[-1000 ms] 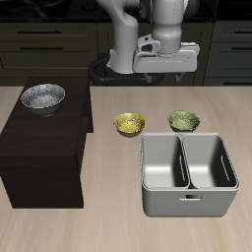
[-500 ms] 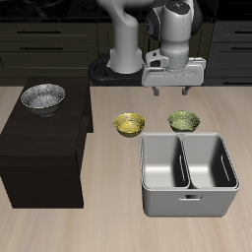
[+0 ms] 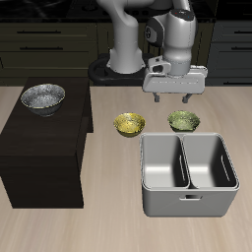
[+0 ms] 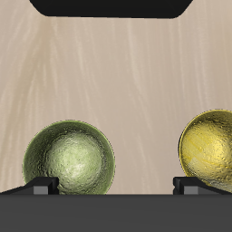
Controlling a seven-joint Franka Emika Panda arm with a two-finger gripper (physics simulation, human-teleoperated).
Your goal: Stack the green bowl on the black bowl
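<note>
The green bowl (image 3: 183,120) sits on the table just behind the grey bin; it also shows in the wrist view (image 4: 69,161). The black bowl (image 3: 43,97), dark with a speckled silvery inside, rests on top of the dark cabinet. My gripper (image 3: 170,99) hangs open and empty above the table, a little behind the green bowl and not touching it. In the wrist view the two fingertips (image 4: 43,185) stand wide apart, with the green bowl near one of them.
A yellow-gold bowl (image 3: 129,124) sits beside the green bowl, also in the wrist view (image 4: 210,149). A grey two-compartment bin (image 3: 188,173) stands nearer the table's front edge. The dark cabinet (image 3: 44,148) stands tall at the table's side.
My gripper has moved sideways and down, from higher up and farther back to a spot just behind the green bowl. The bowls have not moved.
</note>
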